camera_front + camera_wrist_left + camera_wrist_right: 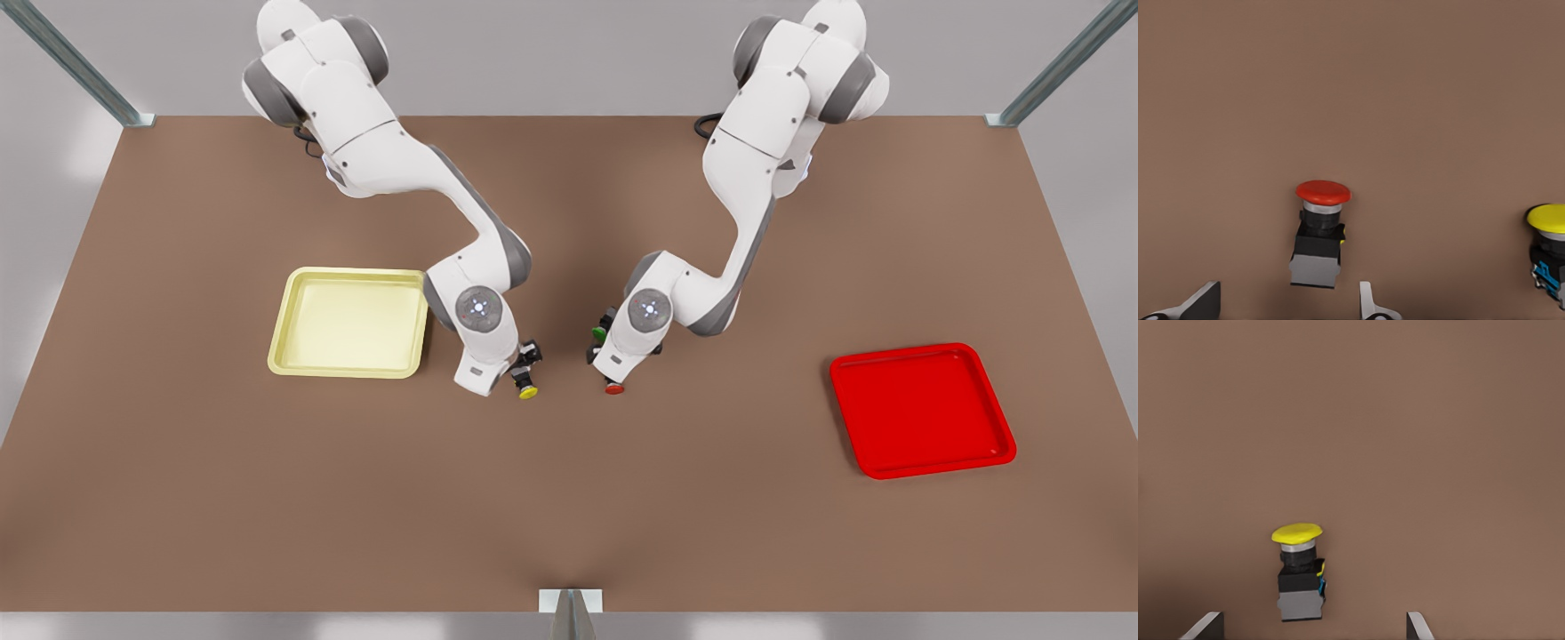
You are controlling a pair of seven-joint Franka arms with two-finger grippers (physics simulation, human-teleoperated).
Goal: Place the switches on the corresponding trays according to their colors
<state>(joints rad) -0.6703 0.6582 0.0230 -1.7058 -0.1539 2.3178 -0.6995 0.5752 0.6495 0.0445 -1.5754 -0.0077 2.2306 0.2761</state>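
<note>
The red-capped switch (pixel 1318 240) rests on the brown table, just ahead of and between my left gripper's (pixel 1285 301) spread fingers; the gripper is open and not touching it. In the front view this gripper (pixel 612 373) hangs low over the red switch (pixel 614 388) right of centre. My right gripper (pixel 1313 627) is open too, with the yellow-capped switch (pixel 1300 577) between its fingertips (pixel 1208 623), untouched. It (pixel 523 373) hovers over the yellow switch (pixel 528 391). The pale yellow tray (pixel 283 342) lies on the front view's left, the red tray (pixel 996 418) far on the right.
A green-capped switch (pixel 599 333) sits close behind the left gripper's hand, partly hidden by it. The yellow switch (pixel 1550 250) also appears beside the red one in the left wrist view. The yellow tray's near corner lies close to the right arm's wrist.
</note>
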